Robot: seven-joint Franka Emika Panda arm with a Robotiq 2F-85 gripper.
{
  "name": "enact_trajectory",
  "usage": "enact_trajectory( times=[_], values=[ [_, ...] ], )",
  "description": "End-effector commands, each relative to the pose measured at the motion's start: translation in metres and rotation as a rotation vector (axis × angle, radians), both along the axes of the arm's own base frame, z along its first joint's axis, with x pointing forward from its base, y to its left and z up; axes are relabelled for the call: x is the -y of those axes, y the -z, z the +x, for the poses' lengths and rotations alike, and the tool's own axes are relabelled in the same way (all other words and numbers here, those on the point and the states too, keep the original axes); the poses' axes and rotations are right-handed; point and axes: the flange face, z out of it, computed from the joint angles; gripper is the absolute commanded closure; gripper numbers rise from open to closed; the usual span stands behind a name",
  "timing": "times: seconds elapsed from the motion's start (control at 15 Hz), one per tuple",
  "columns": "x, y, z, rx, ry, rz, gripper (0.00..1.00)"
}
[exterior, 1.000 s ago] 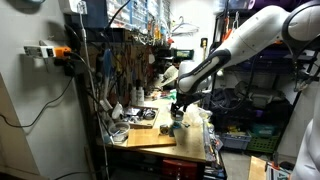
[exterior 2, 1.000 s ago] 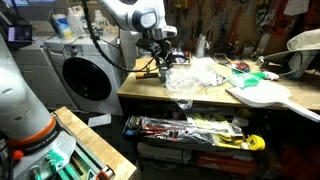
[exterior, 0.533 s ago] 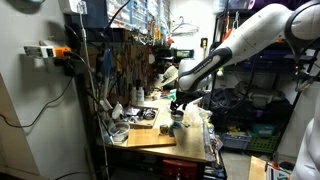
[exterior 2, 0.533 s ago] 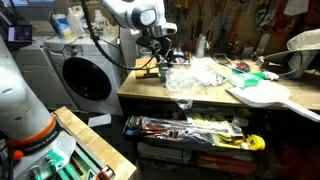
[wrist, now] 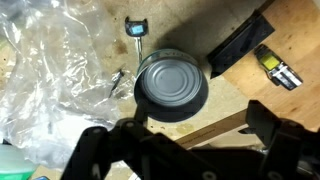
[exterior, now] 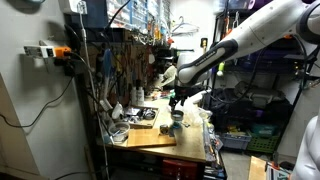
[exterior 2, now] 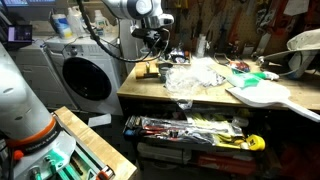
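Cluttered workbench below me; my gripper hangs jaws spread, empty, above 1 tin can beside crinkled plastic wrap. Can looks rigid, smooth; I'd grip its sides.

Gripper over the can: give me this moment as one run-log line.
gripper: open, empty, hovering | below: metal can, upright on workbench | beside: clear plastic wrap
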Motion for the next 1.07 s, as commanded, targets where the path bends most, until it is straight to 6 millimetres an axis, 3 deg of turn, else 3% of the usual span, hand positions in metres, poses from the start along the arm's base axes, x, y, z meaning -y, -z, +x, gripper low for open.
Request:
enact_trajectory(
  times=[0.0,0.33,0.53,0.6,0.67,1.0],
  values=[
    [-0.017,-0.037,-0.014,-0.055,-0.062,0.028,0.0],
    [-0.041,-0.092,-0.033,-0.117,-0.106,0.016,0.0],
    [-0.039,-0.114,-0.053,-0.133,-0.099,0.012,0.0],
    [-0.036,-0.119,-0.061,-0.13,-0.138,0.043,0.0],
    [-0.04,-0.111,-0.041,-0.122,-0.103,0.015,0.0],
    [-0.036,-0.124,-0.052,-0.118,-0.127,0.018,0.0]
  ],
)
